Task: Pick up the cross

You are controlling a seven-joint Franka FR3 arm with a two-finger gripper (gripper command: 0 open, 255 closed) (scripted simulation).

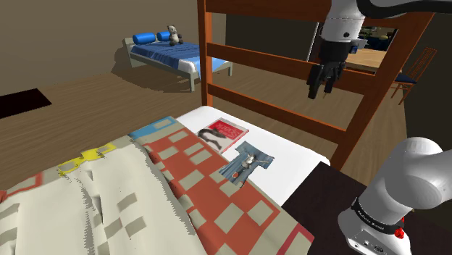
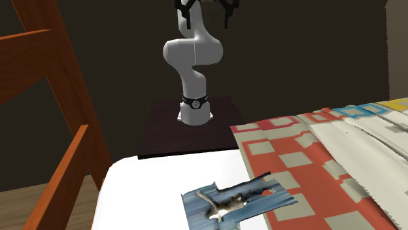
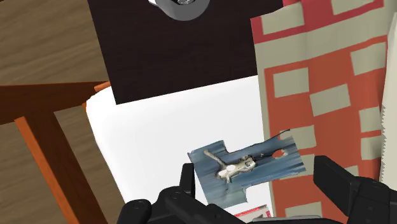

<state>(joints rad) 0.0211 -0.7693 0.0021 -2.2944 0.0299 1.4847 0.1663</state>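
The gripper (image 1: pixel 322 88) hangs high above the bed, in front of the reddish-brown wooden rails of a bunk frame (image 1: pixel 275 109). Its two black fingers (image 3: pixel 343 184) stand wide apart with nothing between them but air.

The cross (image 1: pixel 248 162) lies flat on the bed's smooth white mattress (image 1: pixel 290 156). In the shoulder view it sits between 7 and 8 o'clock from the gripper, well apart from it. It is a ragged-edged, streaky blue-grey patch carrying a pale, silvery cross-shaped figure, and a small red spot shows on it in the second exterior view. One end of it reaches the edge of a quilt (image 1: pixel 217 195), which is patterned in red with beige squares and has a jagged, crumpled cream part farther along. In the wrist view the cross shows between the two fingers, far beyond them and untouched.

At about 11 o'clock from the cross in the shoulder view, just beside it, lies a thin red book (image 1: pixel 223 133) with a black shape on its cover. The white arm's base sits on a dark, flat-topped stand (image 2: pixel 170 127) at the mattress's end.
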